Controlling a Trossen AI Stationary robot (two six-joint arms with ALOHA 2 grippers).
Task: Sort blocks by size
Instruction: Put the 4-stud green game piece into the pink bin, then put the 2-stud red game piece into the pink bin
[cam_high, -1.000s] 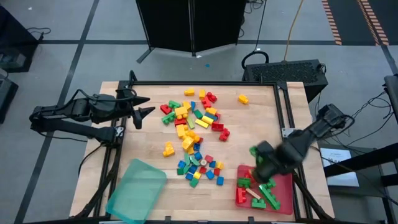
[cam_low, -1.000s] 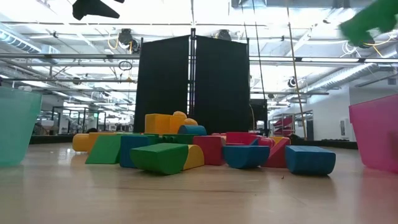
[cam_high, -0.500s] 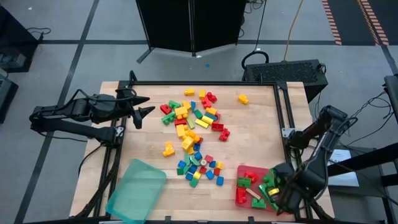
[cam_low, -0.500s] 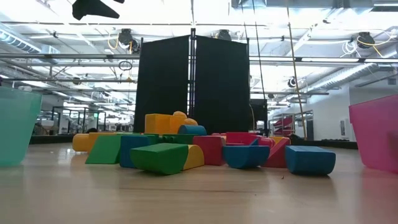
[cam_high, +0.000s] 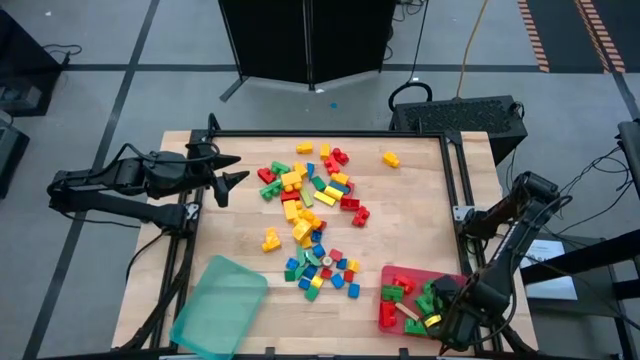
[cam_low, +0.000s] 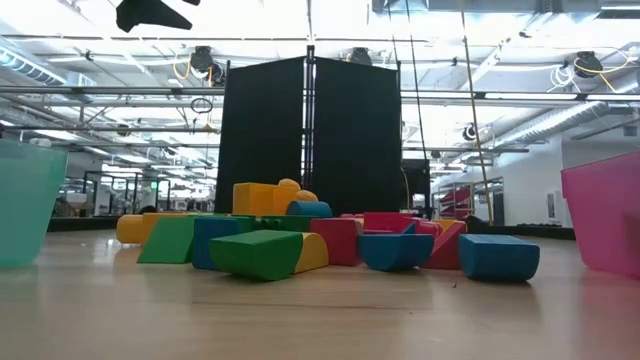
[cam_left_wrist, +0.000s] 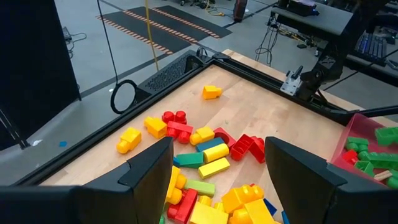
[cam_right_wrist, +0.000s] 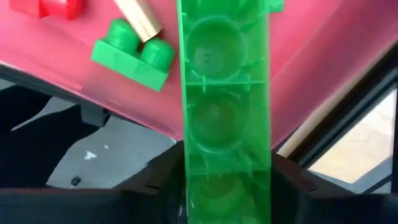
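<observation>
Dozens of red, yellow, green and blue blocks (cam_high: 310, 220) lie in a loose pile on the wooden table; they also show in the low view (cam_low: 300, 245). My right gripper (cam_high: 438, 312) is over the red tray (cam_high: 458, 282) at the table's near right corner, shut on a long green brick (cam_right_wrist: 224, 93). Several red and green blocks (cam_high: 395, 300) lie in that tray. My left gripper (cam_high: 232, 180) waits open and empty above the table's left edge, its fingers spread in the left wrist view (cam_left_wrist: 217, 149). My right gripper pinches the long green brick between its two fingers (cam_right_wrist: 163, 180), on its two long sides near one end (cam_right_wrist: 186, 168). The brick's hollow underside faces the wrist camera. Its other end sticks out past the fingers over the red tray (cam_right_wrist: 348, 56).
A translucent teal tray (cam_high: 220, 305) lies at the near left. A lone yellow block (cam_high: 390, 158) lies at the far right. A black rail (cam_high: 452, 180) runs along the table's right edge. Bare wood lies between the pile and the right rail.
My right gripper has carried the green brick from above the red tray's far left corner toward the table's near edge, out of the low view, and now stands over the tray's near part. The pile has not moved.
</observation>
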